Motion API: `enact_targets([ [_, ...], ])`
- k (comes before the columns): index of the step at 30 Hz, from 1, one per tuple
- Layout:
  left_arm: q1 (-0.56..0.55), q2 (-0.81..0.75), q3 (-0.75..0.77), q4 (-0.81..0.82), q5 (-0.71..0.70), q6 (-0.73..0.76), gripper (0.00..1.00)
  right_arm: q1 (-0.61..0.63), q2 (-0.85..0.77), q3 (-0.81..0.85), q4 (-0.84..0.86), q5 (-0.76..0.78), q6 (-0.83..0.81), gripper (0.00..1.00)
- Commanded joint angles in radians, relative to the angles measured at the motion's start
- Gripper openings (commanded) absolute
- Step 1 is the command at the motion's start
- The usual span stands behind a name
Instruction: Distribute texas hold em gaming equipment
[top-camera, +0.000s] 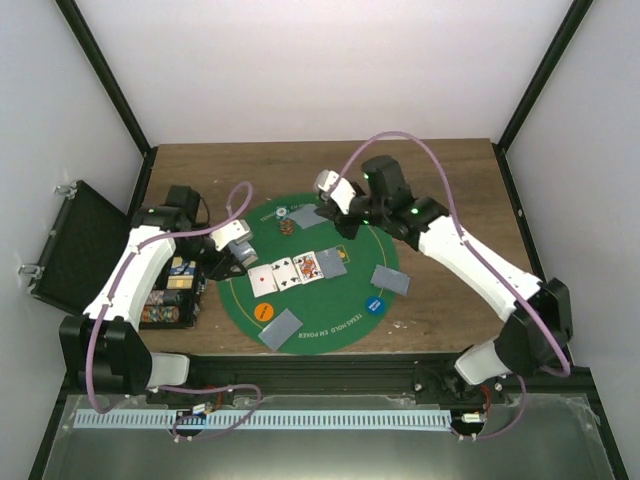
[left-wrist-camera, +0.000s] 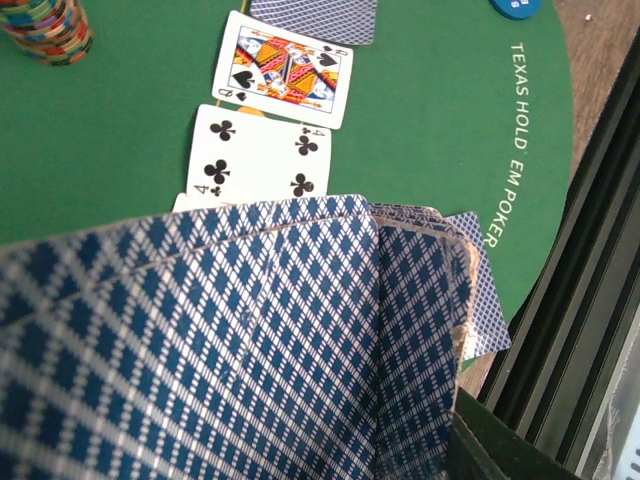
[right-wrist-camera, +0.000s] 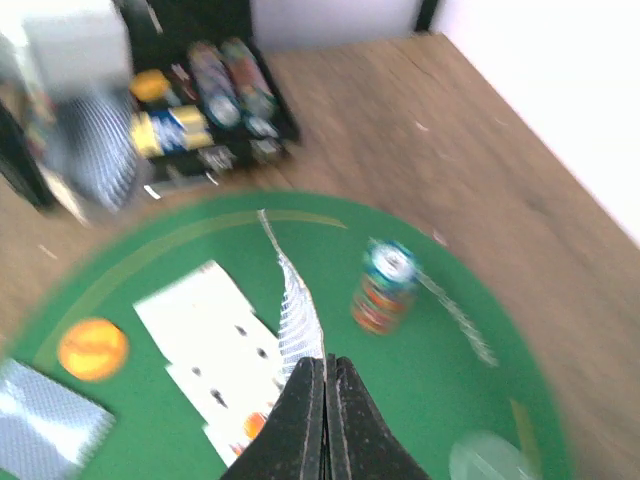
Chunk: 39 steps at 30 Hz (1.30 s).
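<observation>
The right pincer (right-wrist-camera: 322, 365) is shut almost flat on the near edge of a single card (right-wrist-camera: 293, 295), held edge-up over the green mat (right-wrist-camera: 420, 410). The left pincer (top-camera: 238, 252) clasps the blue-backed deck (left-wrist-camera: 230, 340) just short of the four of clubs (left-wrist-camera: 258, 155). Cards are likely light, bendy and slick (they slide apart readily), so a firm pinch at one short edge seems best.

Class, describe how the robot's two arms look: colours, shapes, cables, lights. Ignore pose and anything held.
Both the left arm and right arm have white rounded link shells between black joints. A mauve cable loops along each. Green lights glow on the right arm. The right gripper has slim black tapered fingers.
</observation>
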<state>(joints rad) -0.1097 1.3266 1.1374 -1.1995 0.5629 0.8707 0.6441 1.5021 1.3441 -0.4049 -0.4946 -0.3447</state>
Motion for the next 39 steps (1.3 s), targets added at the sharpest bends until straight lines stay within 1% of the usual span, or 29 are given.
enact_targets([
  [1,0.027,-0.022,-0.018,0.016,0.036,0.011,0.45,-0.014,-0.072,-0.12,-0.166,0.343,-0.488,0.01],
  [2,0.028,-0.022,-0.019,0.017,0.037,0.01,0.45,-0.014,-0.074,-0.146,-0.198,0.413,-0.602,0.01],
  [3,0.027,-0.021,-0.019,0.018,0.038,0.009,0.45,-0.014,-0.071,-0.165,-0.231,0.461,-0.678,0.01],
  [5,0.028,-0.017,-0.016,0.018,0.04,0.006,0.45,-0.024,-0.055,-0.186,-0.288,0.525,-0.788,0.01],
  [8,0.027,-0.014,-0.012,0.019,0.039,0.001,0.45,-0.061,0.023,-0.12,-0.378,0.516,-0.815,0.01],
  [10,0.027,-0.016,-0.014,0.017,0.038,0.001,0.45,-0.063,0.068,-0.084,-0.422,0.52,-0.822,0.01],
  [13,0.028,-0.021,-0.019,0.017,0.034,0.005,0.45,-0.062,0.104,-0.084,-0.449,0.496,-0.846,0.01],
  [17,0.028,-0.02,-0.026,0.018,0.032,0.009,0.46,-0.062,0.115,-0.117,-0.404,0.465,-0.884,0.01],
  [22,0.029,-0.012,-0.019,0.019,0.034,0.002,0.46,-0.063,0.143,-0.177,-0.273,0.459,-0.965,0.01],
  [28,0.028,-0.018,-0.015,0.016,0.031,0.004,0.46,-0.063,0.225,-0.161,-0.234,0.477,-0.993,0.01],
  [35,0.028,-0.019,-0.014,0.012,0.03,0.003,0.46,-0.063,0.268,-0.175,-0.142,0.505,-1.02,0.01],
  [39,0.028,-0.018,-0.011,0.011,0.029,0.002,0.46,-0.063,0.293,-0.167,-0.125,0.521,-1.027,0.01],
])
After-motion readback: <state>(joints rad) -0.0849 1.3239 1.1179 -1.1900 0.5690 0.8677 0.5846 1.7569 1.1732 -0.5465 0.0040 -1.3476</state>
